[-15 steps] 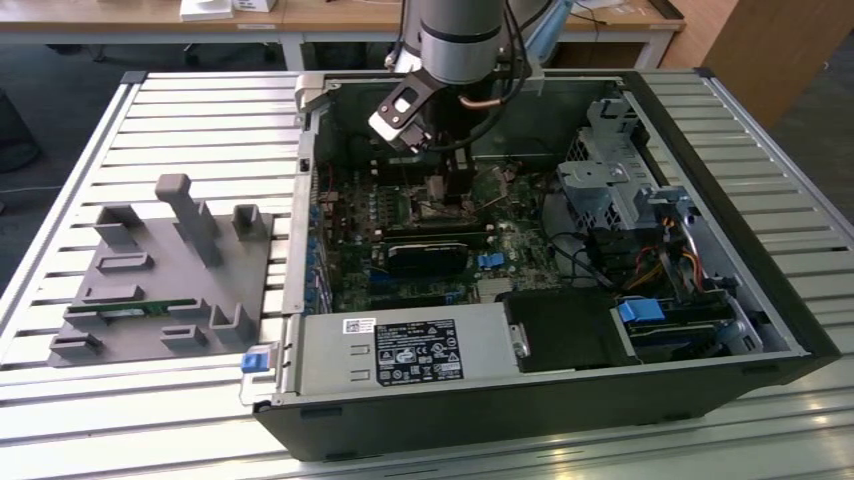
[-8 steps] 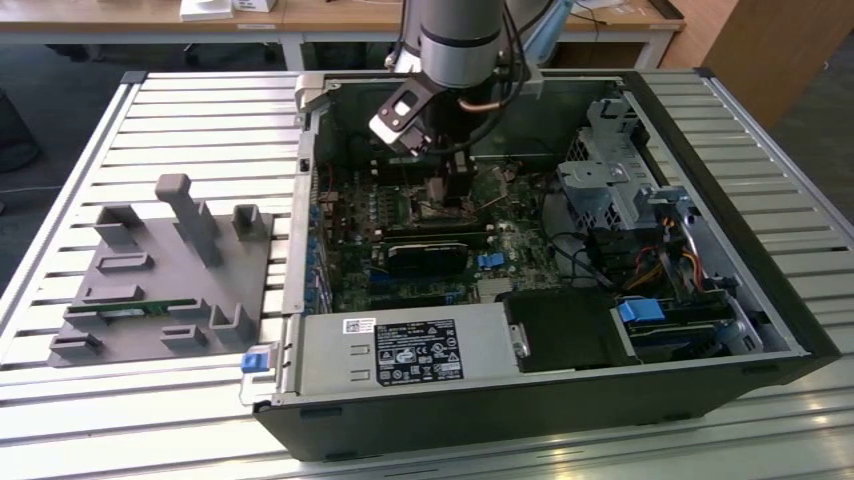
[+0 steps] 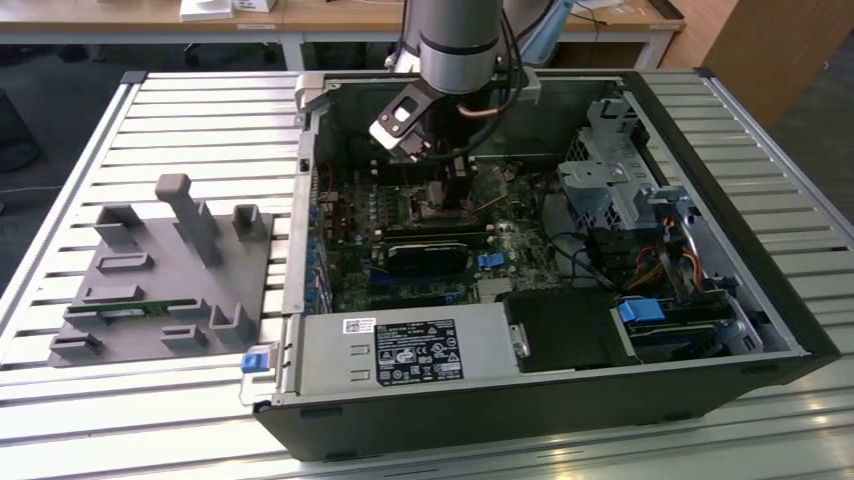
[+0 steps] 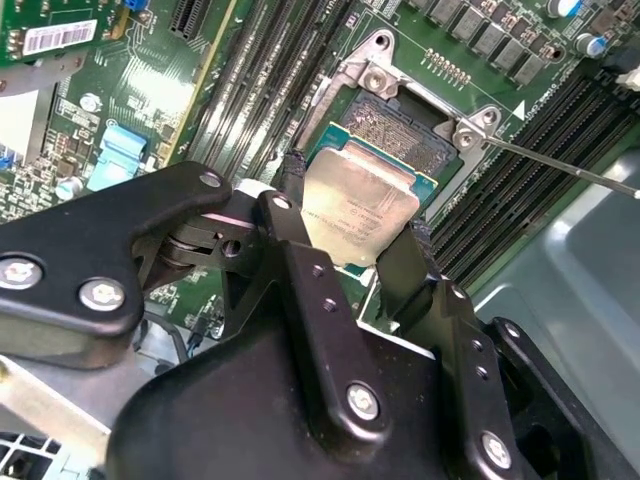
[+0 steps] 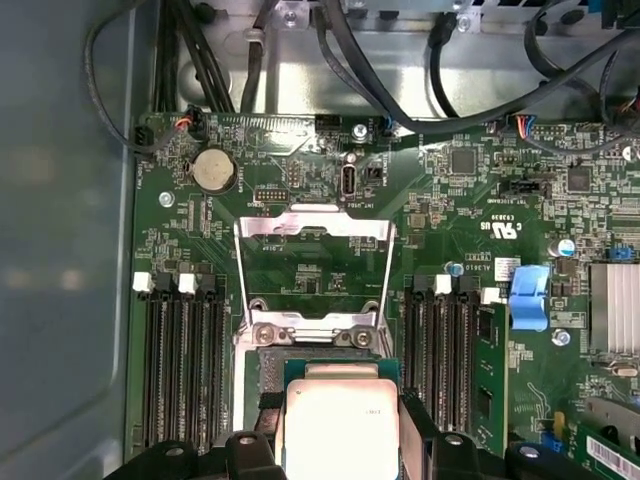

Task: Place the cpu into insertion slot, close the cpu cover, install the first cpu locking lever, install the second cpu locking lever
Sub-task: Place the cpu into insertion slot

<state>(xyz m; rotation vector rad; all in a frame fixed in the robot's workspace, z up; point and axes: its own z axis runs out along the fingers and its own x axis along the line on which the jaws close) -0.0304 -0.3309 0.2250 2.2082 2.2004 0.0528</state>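
Now cpu (image 4: pixel 347 196) in gripper (image 4: pixel 356 208)

The end effector (image 4: pixel 354 203) clasps the cpu (image 4: pixel 362 192) by two opposite edges, right at the insertion slot (image 4: pixel 402 128).

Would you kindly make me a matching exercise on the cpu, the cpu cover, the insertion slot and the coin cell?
Things: 1 cpu; 2 cpu cover; 3 insertion slot; 4 coin cell.
States: A swung open; B round and silvery; C held by the gripper; D partly beneath the chip.
Pairs: 1-C; 2-A; 3-D; 4-B.
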